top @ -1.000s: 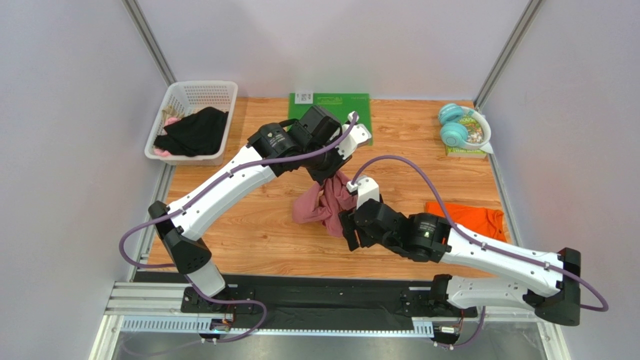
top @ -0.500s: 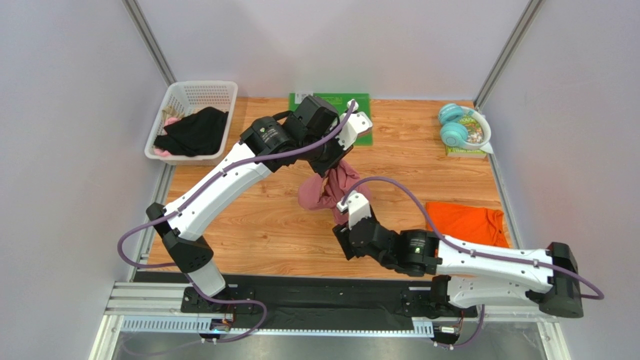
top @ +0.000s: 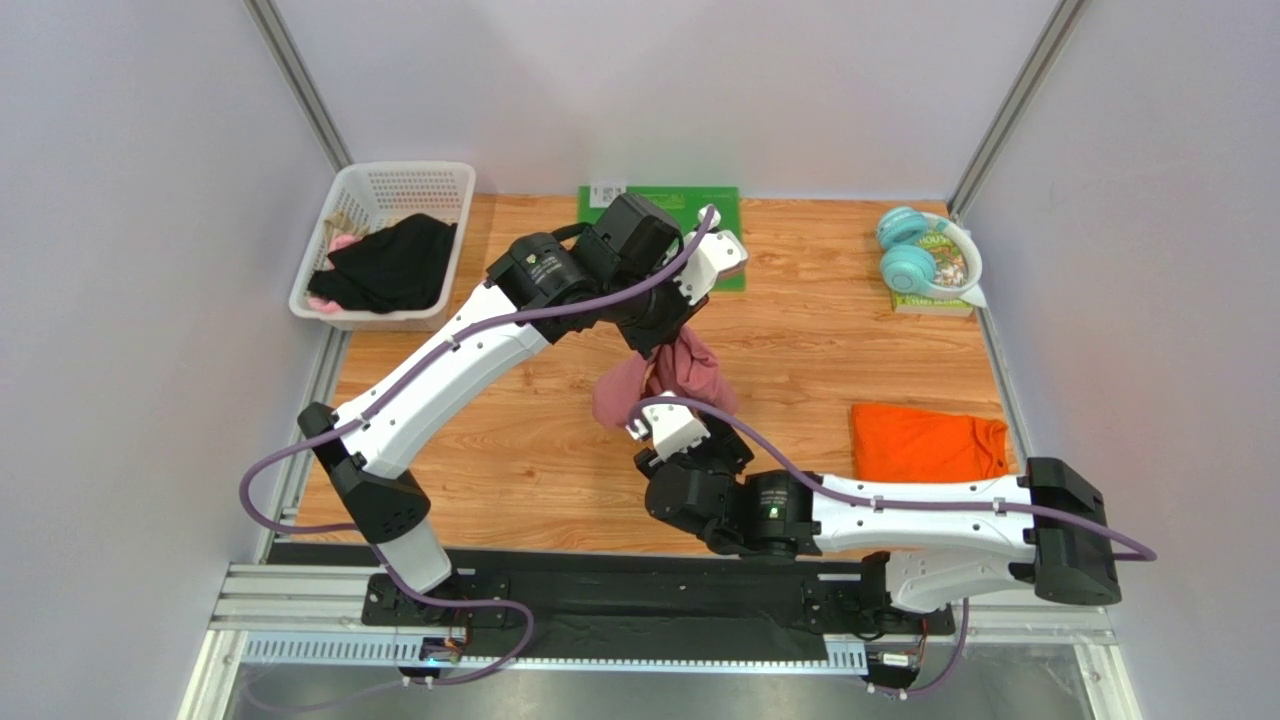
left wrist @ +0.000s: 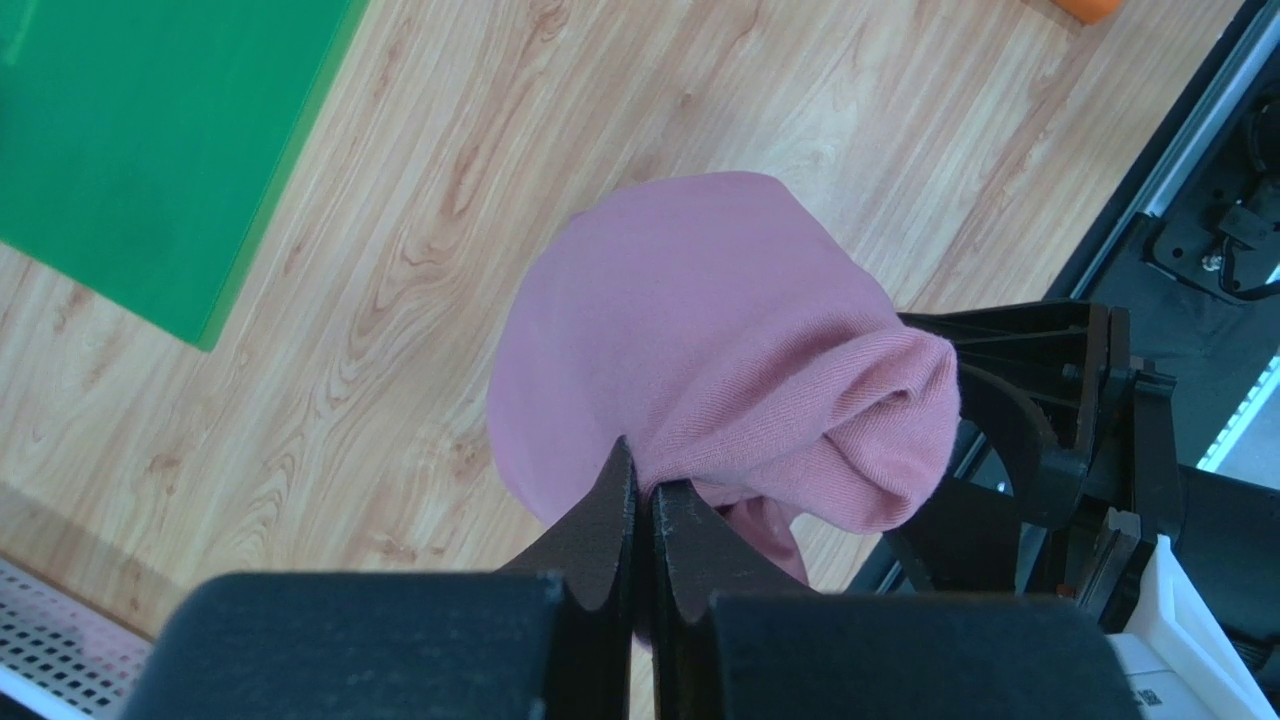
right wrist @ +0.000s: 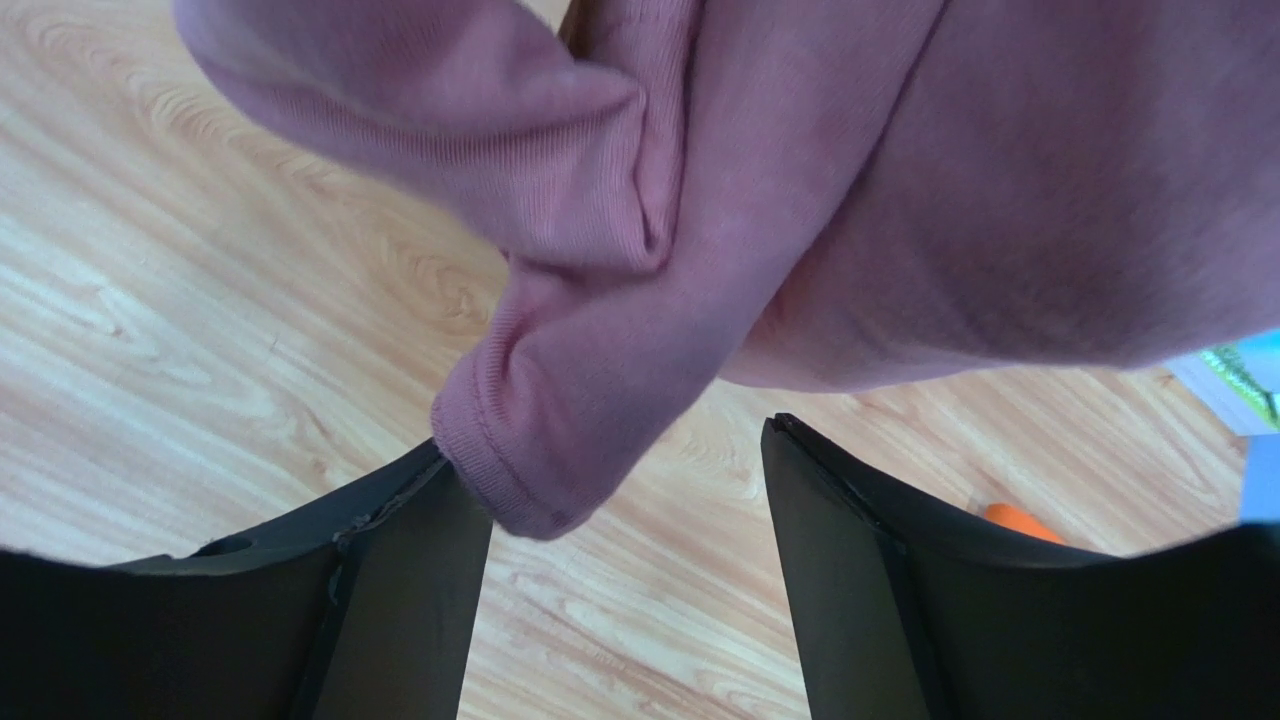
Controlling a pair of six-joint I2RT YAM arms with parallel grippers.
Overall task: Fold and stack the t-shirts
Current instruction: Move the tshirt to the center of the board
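- From above, the pink t-shirt point(top: 669, 381) is a bunched lump near the middle of the table point(top: 842, 330), with both my wrists crowded over it; my fingers cannot be made out from there.
- Only that view shows the orange t-shirt point(top: 924, 443) whole: it lies flat on the table to my right, well apart from the pink one.
- It also shows a white basket point(top: 398, 170) holding dark cloth point(top: 388, 263) at the far left, a green mat point(top: 714, 203) at the far edge, and teal headphones point(top: 909, 255) at the far right.
- My left wrist camera shows what the top view hides: my left hand point(left wrist: 643, 483) is pressed together, fingertips pinching a fold of the pink t-shirt, which hangs below it in a rounded bundle over the wood.
- My right wrist camera looks down and across at the bundle: my right hand point(right wrist: 601, 443) stands wide apart and grips nothing.
- A rolled, hemmed end of the pink cloth dangles between my right fingers point(right wrist: 406, 555), just beside the inner edge of one; whether it touches, I cannot tell.
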